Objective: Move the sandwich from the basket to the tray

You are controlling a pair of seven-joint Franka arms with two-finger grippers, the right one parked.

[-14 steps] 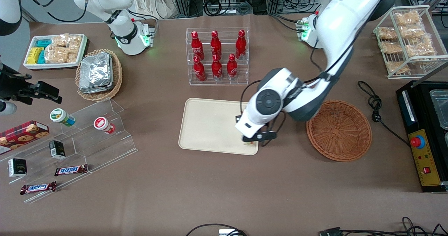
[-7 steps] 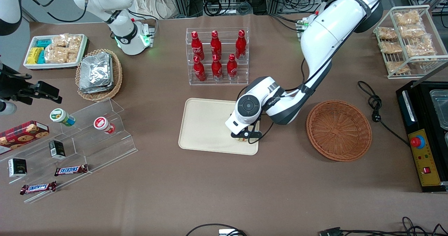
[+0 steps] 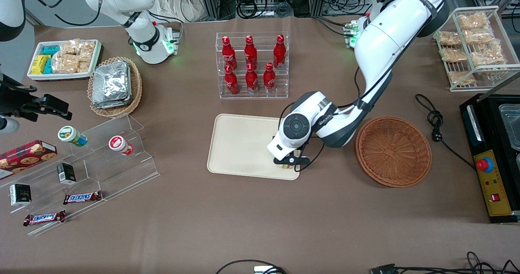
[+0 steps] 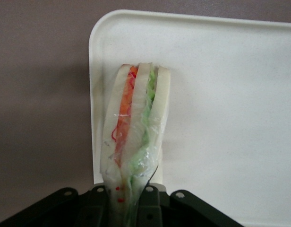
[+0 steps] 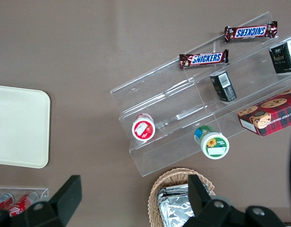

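Observation:
The clear-wrapped sandwich, white bread with orange-red and green layers, stands on edge between the fingers of my left gripper, which is shut on its narrow end. It hangs over the corner of the cream tray that lies nearest the front camera and the basket. In the front view the gripper sits low over the tray, and only a sliver of the sandwich shows under it. The reddish-brown wicker basket stands beside the tray toward the working arm's end, with nothing in it.
A clear rack of red bottles stands farther from the front camera than the tray. An acrylic stepped shelf with snacks and a tan basket of foil packets lie toward the parked arm's end. A black cable and a black machine lie near the basket.
The gripper with the sandwich came down over the tray, swung toward the parked arm's end, then shifted slightly back toward the basket. The sandwich stays held.

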